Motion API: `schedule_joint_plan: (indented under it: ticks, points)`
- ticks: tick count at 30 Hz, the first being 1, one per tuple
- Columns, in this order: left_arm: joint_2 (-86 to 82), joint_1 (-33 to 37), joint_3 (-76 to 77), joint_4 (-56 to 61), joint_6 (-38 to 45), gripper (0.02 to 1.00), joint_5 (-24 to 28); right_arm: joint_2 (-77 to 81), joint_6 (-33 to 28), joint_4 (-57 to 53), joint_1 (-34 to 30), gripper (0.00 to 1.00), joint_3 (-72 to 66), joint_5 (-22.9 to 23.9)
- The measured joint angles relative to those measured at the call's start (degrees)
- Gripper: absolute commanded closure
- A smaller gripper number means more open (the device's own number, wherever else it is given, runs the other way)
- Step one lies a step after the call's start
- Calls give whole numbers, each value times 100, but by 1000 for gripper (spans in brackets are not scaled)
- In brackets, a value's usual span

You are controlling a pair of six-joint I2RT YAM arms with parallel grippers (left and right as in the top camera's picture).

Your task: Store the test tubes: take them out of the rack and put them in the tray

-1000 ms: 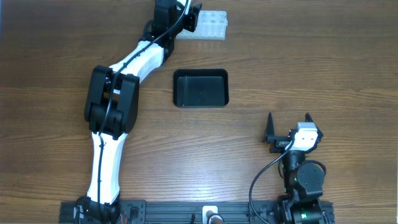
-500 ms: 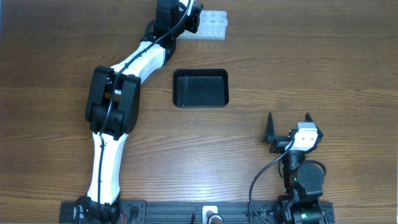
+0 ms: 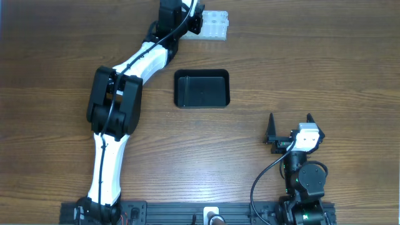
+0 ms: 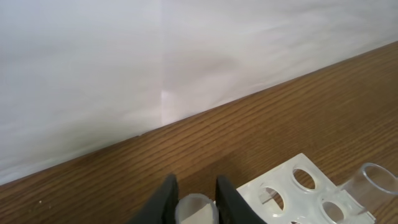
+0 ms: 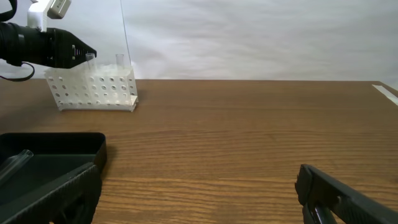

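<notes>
The left fingers (image 4: 166,198) are clamping the rim of a clear test tube (image 4: 196,209), bottom centre of the left wrist view, in the rack (image 4: 292,186). It is looking light, slick and brittle, calling for a gentle hold just below the lip.

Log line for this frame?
left tool: shut on test tube in rack | right tool: open, near its base | tray: one stored tube
</notes>
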Motion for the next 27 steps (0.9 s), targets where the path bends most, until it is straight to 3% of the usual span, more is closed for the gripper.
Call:
schedule_joint_plan:
  ticks: [9, 27]
  points:
    - [0, 0, 0, -15, 0, 897, 4, 0, -2, 0, 0, 9, 0, 0]
    - [-208, 0, 0, -31, 2, 893, 2, 0, -2, 0, 0, 9, 0, 0]
